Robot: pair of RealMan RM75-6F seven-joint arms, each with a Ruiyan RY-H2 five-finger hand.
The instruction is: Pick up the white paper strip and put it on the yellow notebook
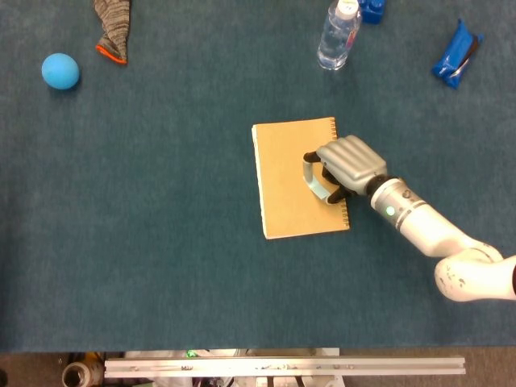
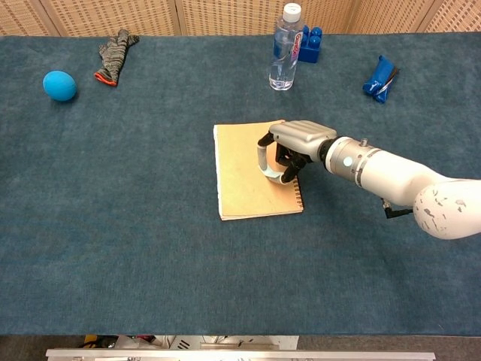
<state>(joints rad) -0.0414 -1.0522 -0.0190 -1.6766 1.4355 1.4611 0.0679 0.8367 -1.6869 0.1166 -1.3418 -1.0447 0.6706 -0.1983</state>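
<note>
One right hand (image 2: 294, 147) is pinching the one slightly bent white paper strip (image 2: 264, 163) over the yellow notebook (image 1: 286, 181) at frame centre, the arch of the hand's pale fingertips showing clearest in the chest view.

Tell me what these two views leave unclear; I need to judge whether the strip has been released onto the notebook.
- White paper strip: slightly bent between the right hand's pale fingertips in both views; its far end and any contact with the yellow notebook are hidden by the fingers.
- Left hand: in neither view.
- Water bottle: cap cut off by the head view's top edge.
- Blue block: partly behind the bottle in the chest view.
</note>
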